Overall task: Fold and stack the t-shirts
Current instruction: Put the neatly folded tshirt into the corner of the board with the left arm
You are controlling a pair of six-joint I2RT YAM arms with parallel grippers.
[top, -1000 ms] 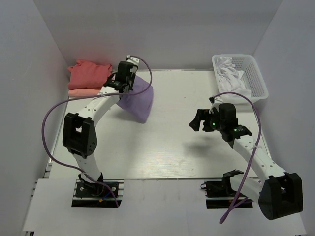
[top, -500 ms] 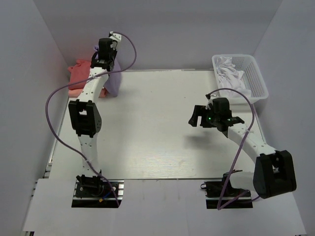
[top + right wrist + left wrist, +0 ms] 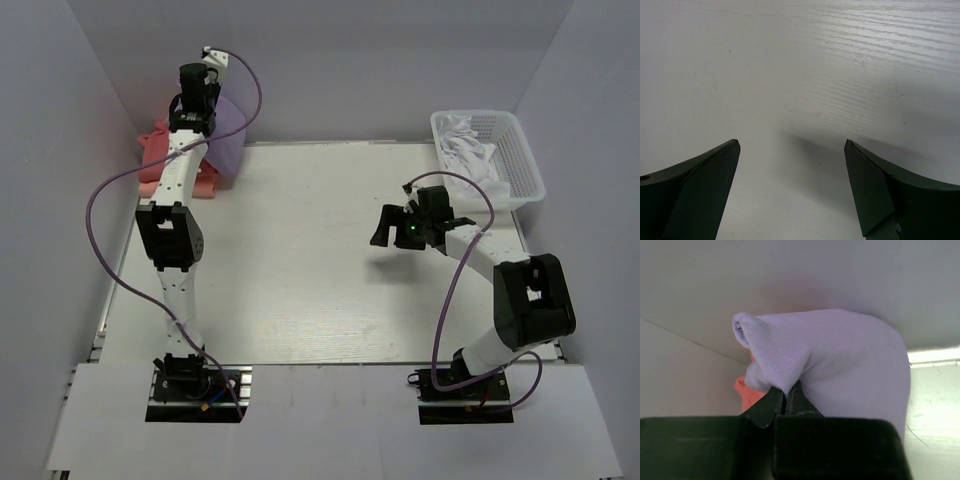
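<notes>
My left gripper point(image 3: 205, 112) is raised high at the far left corner, shut on a fold of the lavender t-shirt point(image 3: 229, 140), which hangs bunched below it. In the left wrist view the lavender t-shirt point(image 3: 840, 360) is pinched between the closed jaws of my left gripper point(image 3: 786, 392). The coral-red t-shirt point(image 3: 160, 145) lies folded on the salmon-pink one point(image 3: 200, 188) under the hanging cloth; a bit of coral-red t-shirt point(image 3: 747, 392) shows behind. My right gripper point(image 3: 385, 226) is open and empty above bare table; the right wrist view shows it point(image 3: 791, 145) with the jaws wide apart.
A white plastic basket point(image 3: 515, 150) with white cloth point(image 3: 468, 140) in it stands at the far right. White walls enclose the table on the left, back and right. The white table point(image 3: 300, 290) spans the middle.
My left arm has lifted the lavender t-shirt up and toward the far left corner, over the red stack. My right gripper has drifted slightly left and farther away.
</notes>
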